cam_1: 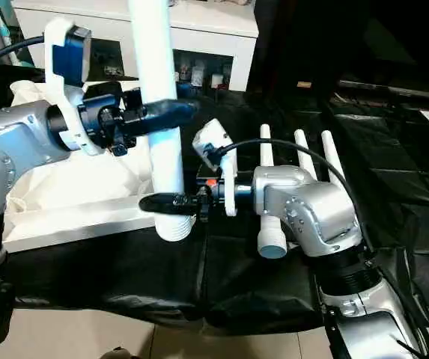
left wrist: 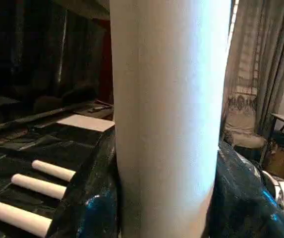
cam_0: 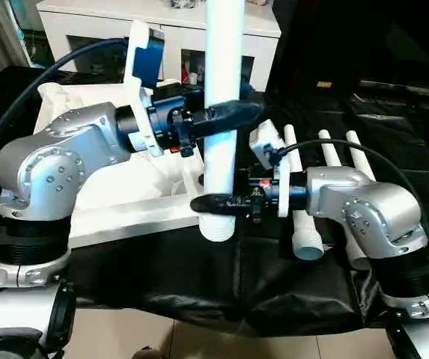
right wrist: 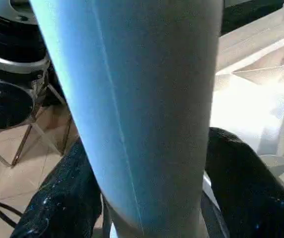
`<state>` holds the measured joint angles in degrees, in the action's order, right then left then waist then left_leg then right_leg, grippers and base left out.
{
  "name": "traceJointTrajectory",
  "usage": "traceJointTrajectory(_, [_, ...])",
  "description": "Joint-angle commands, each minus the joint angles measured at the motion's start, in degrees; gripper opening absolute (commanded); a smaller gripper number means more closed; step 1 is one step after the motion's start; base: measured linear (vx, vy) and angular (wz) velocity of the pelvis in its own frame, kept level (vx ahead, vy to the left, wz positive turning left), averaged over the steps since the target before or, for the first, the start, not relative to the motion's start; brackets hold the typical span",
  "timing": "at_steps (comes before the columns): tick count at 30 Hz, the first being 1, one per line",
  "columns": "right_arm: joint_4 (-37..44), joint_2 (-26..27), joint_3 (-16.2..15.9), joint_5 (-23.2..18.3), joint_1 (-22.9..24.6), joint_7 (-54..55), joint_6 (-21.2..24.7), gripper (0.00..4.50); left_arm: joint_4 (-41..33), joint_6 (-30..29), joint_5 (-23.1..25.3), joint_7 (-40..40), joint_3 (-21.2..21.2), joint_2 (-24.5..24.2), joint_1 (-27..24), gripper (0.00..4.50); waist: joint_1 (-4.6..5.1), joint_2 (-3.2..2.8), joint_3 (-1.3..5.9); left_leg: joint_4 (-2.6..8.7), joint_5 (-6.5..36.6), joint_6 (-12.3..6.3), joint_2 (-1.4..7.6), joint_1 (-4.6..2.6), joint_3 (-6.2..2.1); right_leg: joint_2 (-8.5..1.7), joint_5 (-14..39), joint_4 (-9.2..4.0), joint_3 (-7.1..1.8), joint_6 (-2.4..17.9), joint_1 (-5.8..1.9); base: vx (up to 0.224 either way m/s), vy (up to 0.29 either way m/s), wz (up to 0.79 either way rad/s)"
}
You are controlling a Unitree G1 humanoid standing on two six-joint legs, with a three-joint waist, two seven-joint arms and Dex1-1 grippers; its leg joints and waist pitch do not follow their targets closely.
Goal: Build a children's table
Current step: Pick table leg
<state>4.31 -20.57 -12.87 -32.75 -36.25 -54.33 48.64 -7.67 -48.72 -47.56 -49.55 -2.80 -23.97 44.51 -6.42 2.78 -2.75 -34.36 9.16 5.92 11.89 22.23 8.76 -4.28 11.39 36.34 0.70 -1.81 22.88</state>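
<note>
Left tool point(cam_0: 225, 112) clamps the upright leg point(cam_0: 221, 75), right tool point(cam_0: 214, 203) seemingly looser, so lower it squarely into the tabletop point(cam_0: 124, 202) socket.

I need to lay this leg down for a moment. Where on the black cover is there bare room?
Free: the black cover right of the three lying legs, and the front strip below the tabletop. Crowded: around the held leg, where both grippers meet.
</note>
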Motion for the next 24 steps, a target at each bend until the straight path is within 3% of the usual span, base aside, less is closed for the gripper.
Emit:
traceJointTrajectory(1, [-0.1,-0.7,-0.4,0.3,-1.0,-0.8,0.4,3.06,-1.0,0.5,0.2,-0.3,0.8,-0.1,0.1,1.80,0.09,-0.64,4.04,3.82,7.9,2.99,-0.15,-1.28,1.04,-1.50,0.0,-3.00,-0.66,11.9,-2.80,0.000,0.000,0.00])
traceJointTrajectory(12, [-0.4,-0.5,-1.4,0.8,-0.9,-1.0,0.1,3.06,-1.7,0.3,0.0,-1.4,1.5,-0.2,-0.1,1.79,0.06,-0.74,4.05,3.81,8.3,3.11,-0.15,-1.28,1.00,-1.51,0.3,-2.98,-0.67,12.0,-2.78,0.000,0.000,0.00])
traceJointTrajectory(13, [-0.3,-0.5,-1.4,0.8,-0.9,-1.1,0.1,2.79,-1.7,0.3,0.0,-1.4,1.5,-0.3,-0.1,1.79,0.04,-0.74,4.04,3.82,8.4,3.14,-0.17,-1.29,1.00,-1.50,0.4,-2.99,-0.64,12.0,-2.79,0.000,0.000,0.00])
traceJointTrajectory(17, [-0.3,-0.6,-1.4,0.8,-0.8,-1.2,0.1,2.67,-1.7,0.3,0.0,-1.4,1.5,-0.3,-0.1,1.79,0.06,-0.70,3.98,3.86,9.4,3.31,-0.14,-1.30,0.99,-1.56,1.9,-3.08,-0.68,11.7,-2.75,0.000,0.000,0.00])
traceJointTrajectory(18, [-0.3,-0.7,-1.5,0.8,-0.7,-1.2,0.1,2.38,-1.7,0.3,0.0,-1.5,1.5,-0.4,-0.1,1.79,0.07,-0.68,3.95,3.88,9.5,3.34,-0.13,-1.28,0.97,-1.55,2.1,-3.07,-0.68,11.6,-2.75,0.000,0.000,0.00])
traceJointTrajectory(24, [0.0,-0.9,-1.6,0.8,-0.5,-1.4,0.2,2.03,-1.5,0.3,0.1,-1.6,1.4,-0.5,0.0,1.79,0.07,-0.73,3.89,3.92,10.4,3.61,-0.10,-1.34,0.96,-1.58,3.8,-3.21,-0.74,11.2,-2.59,0.000,0.000,0.00])
